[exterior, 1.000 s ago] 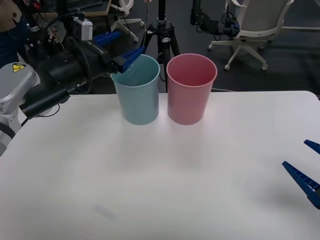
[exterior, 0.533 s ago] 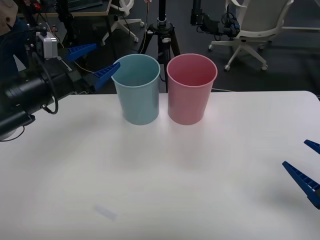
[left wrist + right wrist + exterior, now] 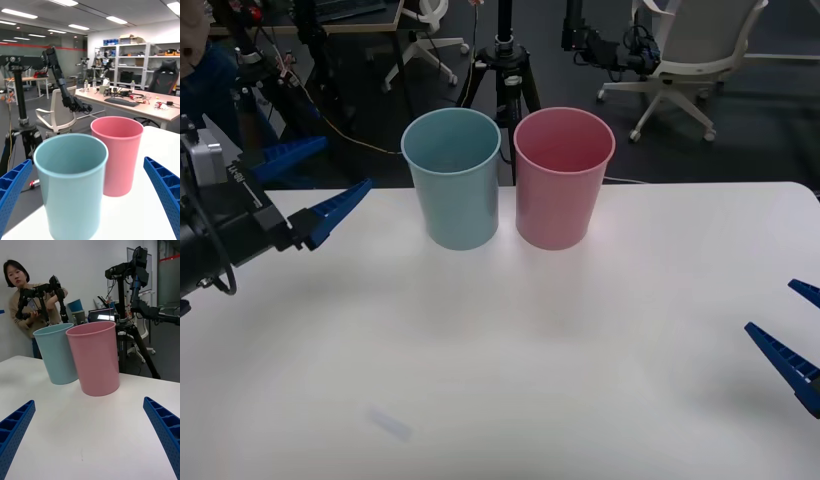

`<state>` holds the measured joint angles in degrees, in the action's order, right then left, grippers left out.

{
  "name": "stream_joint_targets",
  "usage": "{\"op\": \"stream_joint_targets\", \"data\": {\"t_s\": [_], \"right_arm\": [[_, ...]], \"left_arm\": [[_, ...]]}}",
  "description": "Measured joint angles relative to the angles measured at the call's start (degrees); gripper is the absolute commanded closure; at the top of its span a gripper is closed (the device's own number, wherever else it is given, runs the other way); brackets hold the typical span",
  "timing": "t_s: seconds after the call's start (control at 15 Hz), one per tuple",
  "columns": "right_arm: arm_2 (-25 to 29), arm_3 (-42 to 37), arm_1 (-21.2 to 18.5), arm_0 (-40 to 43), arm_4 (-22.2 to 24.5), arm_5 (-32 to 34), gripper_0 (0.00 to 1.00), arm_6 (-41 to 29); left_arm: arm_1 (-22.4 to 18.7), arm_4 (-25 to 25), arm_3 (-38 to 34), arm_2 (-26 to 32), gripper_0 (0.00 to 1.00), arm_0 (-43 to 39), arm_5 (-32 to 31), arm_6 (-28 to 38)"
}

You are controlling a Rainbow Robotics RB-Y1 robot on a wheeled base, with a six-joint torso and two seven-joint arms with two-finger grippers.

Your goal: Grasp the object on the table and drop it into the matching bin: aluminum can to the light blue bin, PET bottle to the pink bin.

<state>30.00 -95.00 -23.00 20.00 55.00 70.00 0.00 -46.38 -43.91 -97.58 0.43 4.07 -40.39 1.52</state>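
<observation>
Left gripper (image 3: 310, 185), fingers spread and empty, hangs beside the blue bin (image 3: 452, 180); right gripper (image 3: 800, 340), likewise released, idles over the worktop (image 3: 510, 350).

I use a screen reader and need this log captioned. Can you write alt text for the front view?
Light blue bin and pink bin stand side by side at the white table's far edge. The open left tool hovers left of the blue bin; the open right tool sits at the right edge.
</observation>
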Motion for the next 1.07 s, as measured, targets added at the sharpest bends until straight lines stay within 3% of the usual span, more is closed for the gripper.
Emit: {"op": "stream_joint_targets", "data": {"t_s": [0.33, 0.67, 1.07], "right_arm": [[0.0, 0.0, 0.0, 0.0, 0.0, 0.0, 0.0, 0.0], [0.0, 0.0, 0.0, 0.0, 0.0, 0.0, 0.0, 0.0], [0.0, 0.0, 0.0, 0.0, 0.0, 0.0, 0.0, 0.0]], "left_arm": [[8.06, -6.43, -5.95, 11.48, 0.0, -15.71, -7.81, -0.48], [19.83, -15.05, -6.05, 21.65, 0.0, -22.49, -17.98, -0.71], [21.36, -15.39, -6.04, 28.18, 0.0, -29.71, -23.54, -1.01]]}}
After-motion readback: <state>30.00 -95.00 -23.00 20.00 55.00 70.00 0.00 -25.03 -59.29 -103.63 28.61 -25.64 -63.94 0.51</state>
